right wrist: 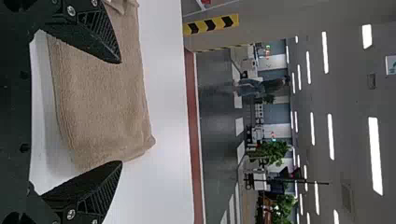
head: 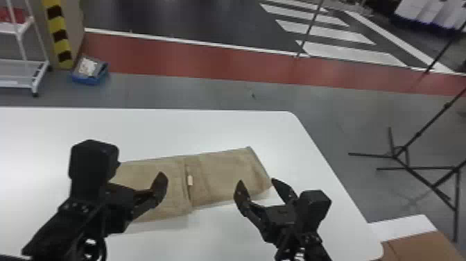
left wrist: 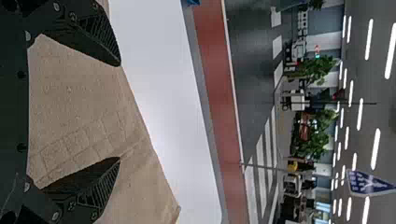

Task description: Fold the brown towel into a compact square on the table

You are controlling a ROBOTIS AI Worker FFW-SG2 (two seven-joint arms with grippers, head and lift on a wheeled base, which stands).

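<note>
Brown towel (head: 225, 173): on the white table (head: 145, 132), folded into a long band running left to right, right end angled slightly toward the far side. So a strip at this point, longer than it is wide. A crosswise edge cuts it near the middle, with a small pale tag (head: 190, 180) right beside that edge. Right wrist view shows stacked layers along one long side; left wrist view shows a woven grid pattern crossing the cloth. Left gripper (head: 152, 190): over the towel's left part in head view, fingers released and spread, as left wrist view confirms, with cloth visible between them. Right gripper (head: 257, 182): at the towel's right end, fingers also released, tips well apart, one tip just by the near right corner in head view. Can't tell fingertip clearance to cloth on either side. Around the table: black tripod-type stand (head: 423, 128) on the floor to the right, brown cardboard (head: 416, 246) by the table's near right corner, blue bin (head: 91, 80) on the floor beyond the far edge, next to a yellow-black striped post (head: 57, 26), with a white rack (head: 20, 64) left of that.
</note>
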